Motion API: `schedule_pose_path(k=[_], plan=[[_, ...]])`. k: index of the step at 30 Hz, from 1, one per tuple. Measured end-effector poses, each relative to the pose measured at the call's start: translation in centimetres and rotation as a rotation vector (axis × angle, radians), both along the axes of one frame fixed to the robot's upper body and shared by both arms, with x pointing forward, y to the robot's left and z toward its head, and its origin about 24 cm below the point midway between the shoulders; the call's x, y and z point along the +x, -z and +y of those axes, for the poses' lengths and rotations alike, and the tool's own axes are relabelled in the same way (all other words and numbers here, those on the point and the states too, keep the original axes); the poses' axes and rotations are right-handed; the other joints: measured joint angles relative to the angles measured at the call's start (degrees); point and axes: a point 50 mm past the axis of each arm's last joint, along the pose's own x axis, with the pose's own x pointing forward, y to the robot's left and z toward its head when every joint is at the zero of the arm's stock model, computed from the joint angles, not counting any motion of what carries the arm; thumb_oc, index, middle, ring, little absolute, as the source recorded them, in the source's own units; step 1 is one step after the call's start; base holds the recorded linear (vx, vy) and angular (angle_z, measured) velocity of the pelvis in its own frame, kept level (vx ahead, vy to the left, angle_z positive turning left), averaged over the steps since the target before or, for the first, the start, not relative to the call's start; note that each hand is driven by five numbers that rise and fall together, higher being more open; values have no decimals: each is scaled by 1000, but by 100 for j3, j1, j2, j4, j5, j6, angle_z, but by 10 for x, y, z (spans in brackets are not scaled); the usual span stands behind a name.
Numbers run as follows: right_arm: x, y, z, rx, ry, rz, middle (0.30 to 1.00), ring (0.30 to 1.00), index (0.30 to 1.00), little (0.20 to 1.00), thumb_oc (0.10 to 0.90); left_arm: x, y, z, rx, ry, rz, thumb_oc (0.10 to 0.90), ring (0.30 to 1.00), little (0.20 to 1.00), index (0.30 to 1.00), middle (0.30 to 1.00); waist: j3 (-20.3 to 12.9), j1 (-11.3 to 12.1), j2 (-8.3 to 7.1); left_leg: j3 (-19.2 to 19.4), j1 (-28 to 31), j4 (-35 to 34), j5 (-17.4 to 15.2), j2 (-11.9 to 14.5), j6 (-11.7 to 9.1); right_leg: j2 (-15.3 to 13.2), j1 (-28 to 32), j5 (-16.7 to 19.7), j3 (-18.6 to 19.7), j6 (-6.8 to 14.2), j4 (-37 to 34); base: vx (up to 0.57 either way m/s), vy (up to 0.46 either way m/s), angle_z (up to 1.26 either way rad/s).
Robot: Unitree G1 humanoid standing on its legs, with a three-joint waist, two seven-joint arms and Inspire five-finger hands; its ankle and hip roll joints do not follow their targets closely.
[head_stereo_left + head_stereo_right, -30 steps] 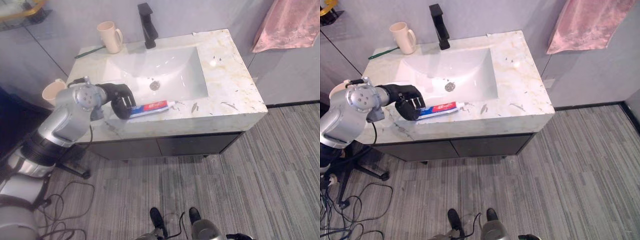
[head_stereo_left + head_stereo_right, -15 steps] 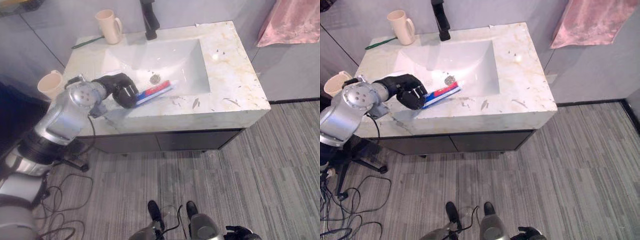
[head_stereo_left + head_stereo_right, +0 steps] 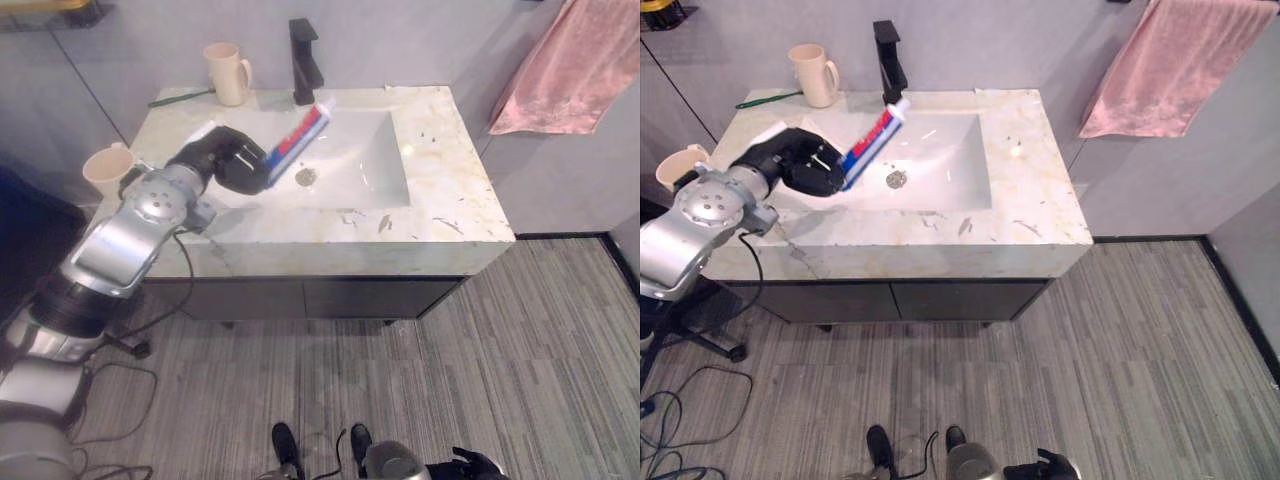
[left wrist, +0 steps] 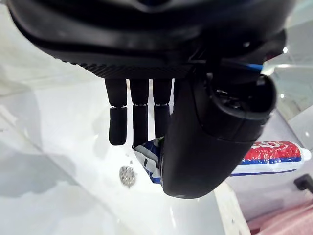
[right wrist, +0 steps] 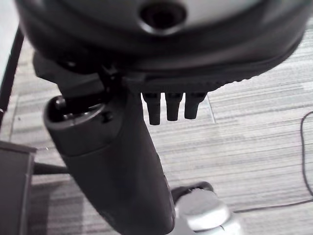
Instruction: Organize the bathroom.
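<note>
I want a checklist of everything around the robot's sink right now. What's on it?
Surface: marble counter with white sink basin, black faucet behind it.
Job's things: toothpaste tube held tilted over the basin; cream mug and green toothbrush at the back left corner.
Clutter: second cream cup beside the counter's left edge.
Hands: left hand curled round the tube; right hand hangs over the floor, fingers relaxed.
Cables: nothing seen on the counter.
Surroundings: pink towel on the wall, striped grey floor.
</note>
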Motion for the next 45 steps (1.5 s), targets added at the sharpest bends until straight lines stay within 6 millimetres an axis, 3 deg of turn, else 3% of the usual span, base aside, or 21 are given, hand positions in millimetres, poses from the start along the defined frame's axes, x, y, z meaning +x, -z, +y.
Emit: schedule_pose_path(k=[6, 11, 15, 17, 18, 19, 21, 23, 26, 29, 35, 37, 38, 39, 41, 43, 45], plan=[[5, -24, -34, -105, 173, -147, 900, 900, 900, 900, 800, -11, -1, 28, -140, -111, -114, 400, 300, 300, 300, 300, -209, 4, -251, 22, 186, 1, -58, 68, -71, 65, 152, -2, 68, -1, -14, 52, 4, -6], [17, -63, -82, -231, 294, -313, 900, 900, 900, 900, 800, -16, -9, 39, -155, -140, -130, 400, 300, 300, 300, 300, -360, -17, -368, 47, 268, -4, -64, 74, -76, 69, 220, 0, 95, -3, -4, 42, 30, -2], [40, -120, -123, -363, 298, -510, 900, 900, 900, 900, 800, -15, -13, 40, -170, -143, -124, 400, 300, 300, 300, 300, -386, -142, -372, 102, 330, -7, -65, 67, -73, 62, 254, 17, 138, -27, 10, 23, 58, -6], [55, -162, -141, -446, 262, -616, 900, 900, 900, 900, 800, -7, -15, 35, -178, -134, -98, 400, 300, 300, 300, 300, -405, -155, -338, 127, 359, -6, -67, 70, -74, 65, 274, 24, 170, -38, 11, 10, 61, -6], [55, -162, -141, -446, 262, -616, 900, 900, 900, 900, 800, -7, -15, 35, -178, -134, -98, 400, 300, 300, 300, 300, -405, -155, -338, 127, 359, -6, -67, 70, -74, 65, 274, 24, 170, -38, 11, 15, 59, -5], [73, -198, -147, -517, 192, -719, 900, 900, 900, 900, 800, 0, -16, 34, -189, -140, -71, 400, 300, 300, 300, 300, -448, -227, -277, 145, 359, -5, -68, 69, -73, 62, 268, 29, 187, -40, 10, 16, 50, -5], [100, -241, -149, -559, 106, -819, 900, 900, 900, 900, 800, 14, -17, 32, -171, -167, -33, 400, 300, 300, 300, 300, -492, -310, -200, 158, 360, -5, -69, 68, -73, 62, 254, 36, 212, -47, 21, 13, 43, -9], [137, -295, -138, -586, -2, -983, 900, 900, 900, 900, 800, 24, -20, 27, -151, -173, -3, 400, 300, 300, 300, 300, -549, -379, -99, 204, 358, -4, -70, 78, -76, 71, 206, 42, 262, -55, 55, -3, 23, -11], [173, -349, -107, -560, -163, -1150, 900, 900, 900, 900, 800, 33, -29, 15, -134, -153, 12, 400, 300, 300, 300, 300, -589, -425, -31, 203, 355, -1, -68, 96, -79, 92, 195, 42, 262, -56, 94, -3, 4, -2], [196, -381, -66, -449, -315, -1288, 900, 900, 900, 900, 800, 38, -38, 4, -144, -117, 3, 400, 300, 300, 300, 300, -598, -407, -16, 198, 354, -3, -68, 118, -79, 114, 196, 42, 252, -57, 88, 0, 0, 0], [221, -405, -6, -149, -490, -1392, 900, 900, 900, 900, 800, 48, -53, -12, -154, -67, -25, 400, 300, 300, 300, 300, -609, -194, -4, 149, 327, -44, -72, 107, -84, 109, 214, 47, 201, -62, -6, -4, 5, 2], [221, -405, -6, -149, -490, -1392, 900, 900, 900, 900, 800, 48, -53, -12, -154, -67, -25, 400, 300, 300, 300, 300, -609, -194, -4, 149, 327, -44, -72, 107, -84, 109, 214, 47, 201, -62, -6, 0, 0, 0], [225, -408, 8, -32, -518, -1411, 900, 900, 900, 900, 800, 49, -53, -12, -174, -58, -24, 400, 300, 300, 300, 300, -609, -125, -4, 131, 326, -67, -72, 103, -83, 105, 213, 47, 167, -62, -17, 0, 0, 0], [225, -408, 8, -32, -518, -1411, 900, 900, 900, 900, 800, 49, -53, -12, -174, -58, -24, 400, 300, 300, 300, 300, -609, -125, -4, 131, 326, -67, -72, 103, -83, 105, 213, 47, 167, -62, -17, 7, 14, 12], [226, -407, 15, 27, -517, -1421, 900, 900, 900, 900, 800, 49, -52, -13, -186, -49, -17, 400, 300, 300, 300, 300, -610, 53, -4, 72, 319, -115, -72, 77, -81, 84, 247, 47, 72, -62, -50, 21, 25, 8], [239, -414, 49, 322, -474, -1443, 900, 900, 900, 900, 800, 52, -49, -7, -204, -70, -18, 400, 300, 300, 300, 300, -613, 44, -1, 16, 331, -115, -72, 62, -80, 70, 360, 113, 65, -47, -230, 0, 0, 0], [240, -417, 63, 438, -494, -1434, 900, 900, 900, 900, 800, 53, -48, -13, -217, -39, -23, 400, 300, 300, 300, 300, -614, 101, -4, -25, 331, -133, -71, 65, -80, 73, 403, 115, -8, -46, -281, 14, 19, 15]])
